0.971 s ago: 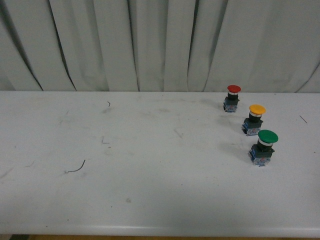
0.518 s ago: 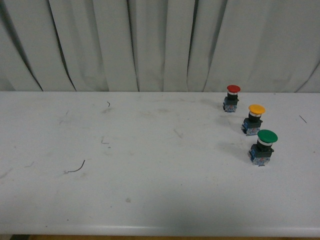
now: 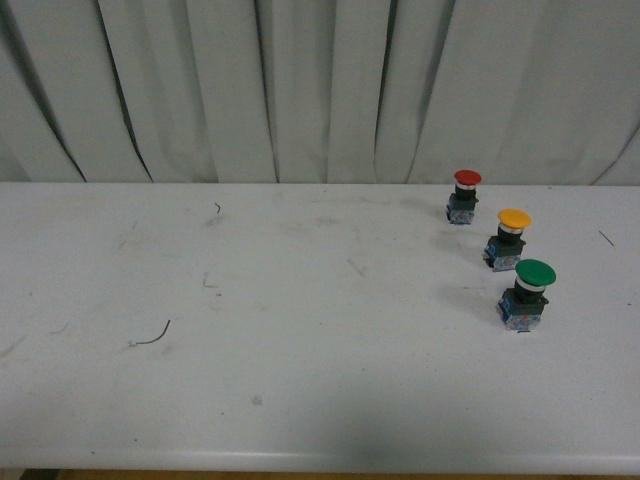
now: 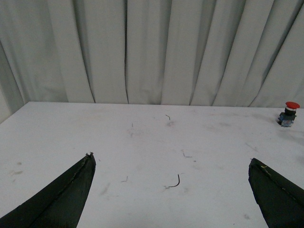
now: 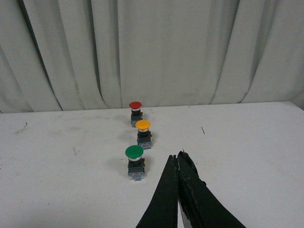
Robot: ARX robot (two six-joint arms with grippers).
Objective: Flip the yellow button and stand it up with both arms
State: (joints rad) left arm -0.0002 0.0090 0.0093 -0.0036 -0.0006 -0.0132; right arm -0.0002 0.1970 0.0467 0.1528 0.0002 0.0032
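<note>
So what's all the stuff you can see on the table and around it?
Red button: 1, red cap, farthest back on the table's right side, upright.
Yellow button: 1, yellow-orange cap, between the red and green ones, upright.
Green button: 1, green cap, nearest of the three, upright.
Wire scraps: several, dark, thin, the largest curled and on the left side of the table.
Table: 1, white, scuffed.
Curtain: 1, pale grey, behind the table.
Left gripper: 1, black, open, holding nothing.
Right gripper: 1, black, shut, empty, near the green button.

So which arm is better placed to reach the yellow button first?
Probably the right. Its shut pincer points at the yellow button, just past the green one. The left pincer is open, and its view shows only the red button.
</note>
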